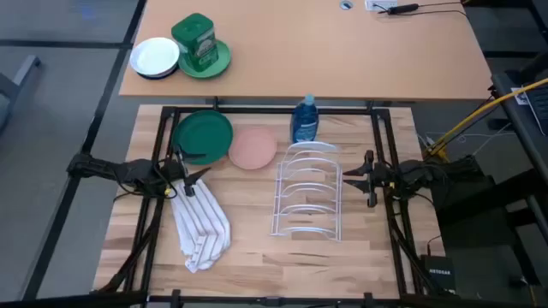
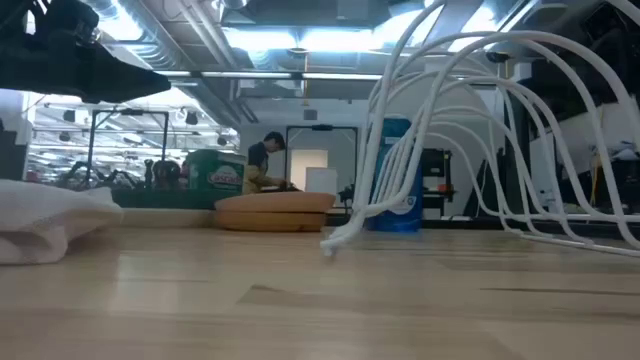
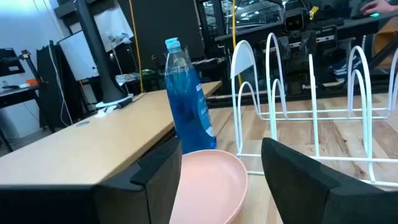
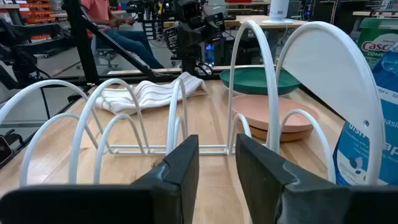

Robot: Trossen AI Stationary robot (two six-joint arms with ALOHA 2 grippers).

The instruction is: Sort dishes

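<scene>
While little writing could be read, the green tin [image 1: 197, 42] on the far desk showed part of a brand beginning "Casc" in the right wrist view, and the blue bottle [image 1: 305, 119] carried a white label whose print was too small to make out. A black box [image 1: 437, 272] by the table's right leg bore a pale logo that read "NETGEAR".

The left gripper [image 1: 190, 175] hovered between the dark green plate [image 1: 203, 135] and the striped cloth [image 1: 201, 224], its fingers [image 3: 155, 180] spread apart and holding nothing, with the salmon pink plate [image 3: 208, 185] lying flat in front of them. The right gripper [image 1: 349, 177] waited just beside the white wire rack [image 1: 306, 192], its fingers [image 4: 180, 171] a narrow gap apart, also empty.

No plate stood upright in the rack. The green and pink plates lay flat on the table, side by side, left of the bottle. A small white dish [image 1: 155, 57] sat next to the tin's green plate [image 1: 218, 60].
</scene>
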